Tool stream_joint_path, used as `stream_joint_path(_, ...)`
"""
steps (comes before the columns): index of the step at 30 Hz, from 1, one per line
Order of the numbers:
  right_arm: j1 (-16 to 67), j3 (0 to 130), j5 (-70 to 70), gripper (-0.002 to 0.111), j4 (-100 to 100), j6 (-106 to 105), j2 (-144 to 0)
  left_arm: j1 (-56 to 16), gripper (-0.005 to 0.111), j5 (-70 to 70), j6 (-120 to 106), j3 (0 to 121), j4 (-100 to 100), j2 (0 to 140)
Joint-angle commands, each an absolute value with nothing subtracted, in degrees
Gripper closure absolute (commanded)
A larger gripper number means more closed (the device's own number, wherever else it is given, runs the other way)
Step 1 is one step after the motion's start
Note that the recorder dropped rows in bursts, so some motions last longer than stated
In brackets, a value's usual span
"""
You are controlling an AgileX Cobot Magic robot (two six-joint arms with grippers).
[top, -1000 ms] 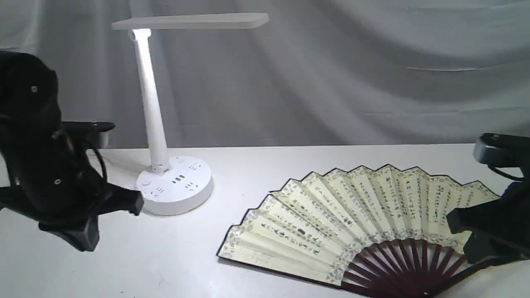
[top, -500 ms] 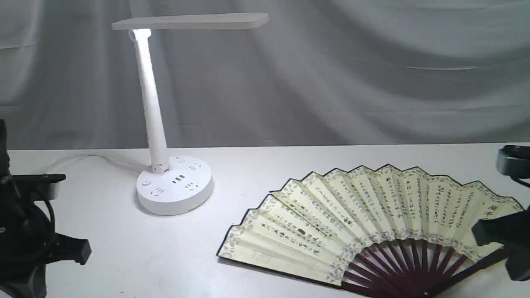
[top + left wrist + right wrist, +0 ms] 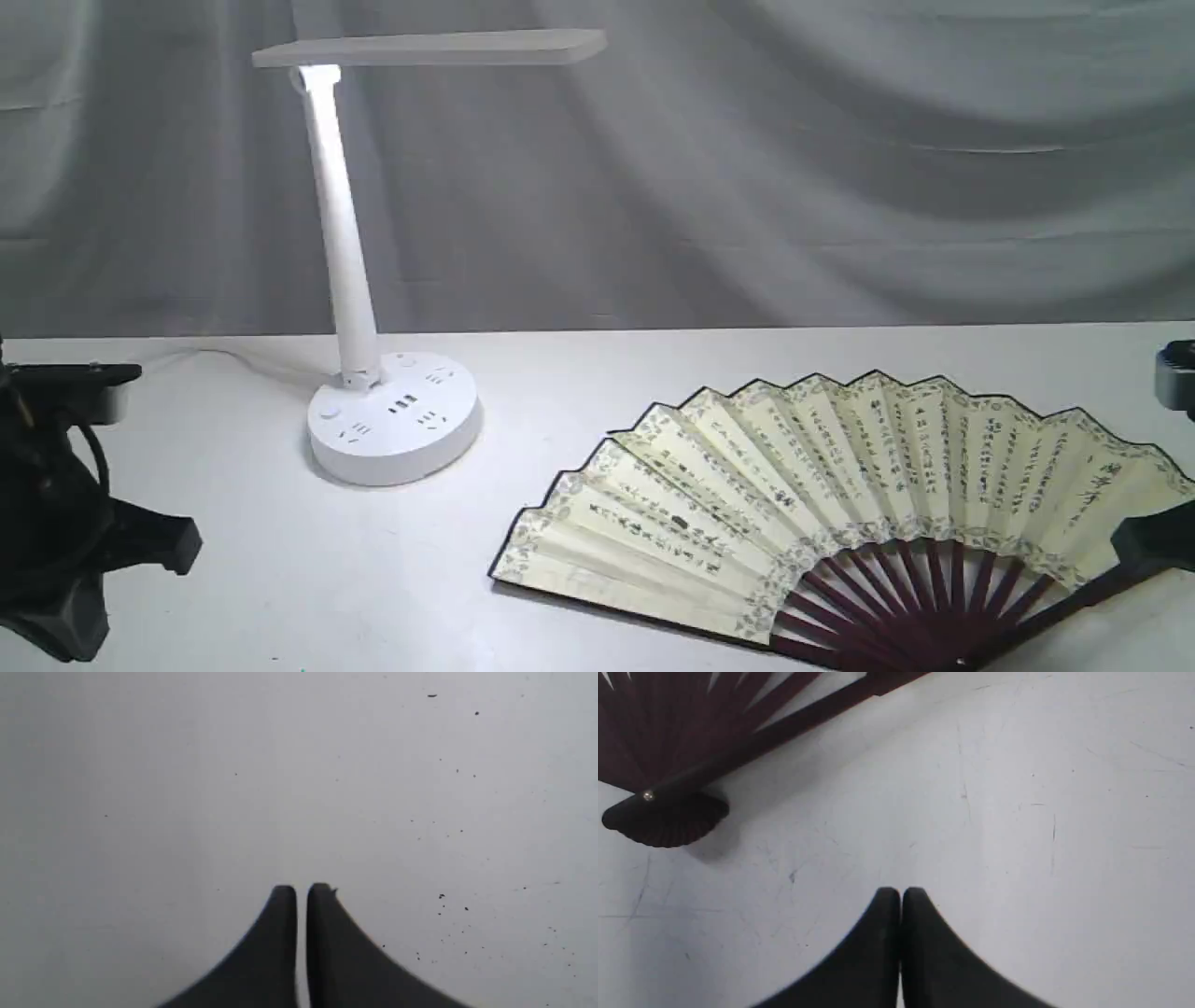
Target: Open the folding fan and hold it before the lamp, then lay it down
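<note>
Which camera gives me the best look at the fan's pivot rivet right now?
Right wrist view: the pivot rivet shows as a bright dot on the dark rounded head of the folding fan, unobstructed. The exterior view shows the spread fan, but its pivot is cut off at the bottom edge. The left wrist view shows none of it.

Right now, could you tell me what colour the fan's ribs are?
Dark maroon ribs, clearest in the exterior view.

White table point(image 3: 280, 597), scuffed and dark-specked, grey draped cloth backdrop point(image 3: 840, 187) behind it.
</note>
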State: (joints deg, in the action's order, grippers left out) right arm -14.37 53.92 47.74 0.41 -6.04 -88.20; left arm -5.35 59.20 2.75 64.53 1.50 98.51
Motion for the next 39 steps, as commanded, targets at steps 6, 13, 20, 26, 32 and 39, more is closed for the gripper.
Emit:
stream_joint_path(6, -14.72, 54.12, 49.49, 0.108, 1.8, -7.49, -86.17, -5.17, 0.107, 58.42, 2.56, 64.22, 1.73, 97.78)
stream_joint_path(13, -14.72, 54.12, 52.66, 0.108, 1.64, -8.83, -80.2, -5.17, 0.107, 58.32, 2.56, 64.22, 1.73, 92.08)
stream_joint_path(20, -14.72, 54.12, 54.84, 0.108, 1.64, -8.97, -70.31, -5.17, 0.107, 58.53, 2.56, 64.22, 1.73, 80.56)
stream_joint_path(26, -14.72, 54.12, 54.71, 0.108, 1.64, -9.17, -59.01, -5.17, 0.107, 58.65, 2.56, 64.22, 1.73, 69.76)
stream_joint_path(32, -11.7, 54.12, 54.85, 0.108, 1.64, -9.17, -47.88, -5.17, 0.107, 60.47, 2.56, 64.22, 2.75, 59.18)
stream_joint_path(39, -9.64, 54.12, 58.69, 0.108, 1.64, -8.89, -36.02, -5.17, 0.107, 62.73, 2.69, 64.22, 3.05, 47.18)
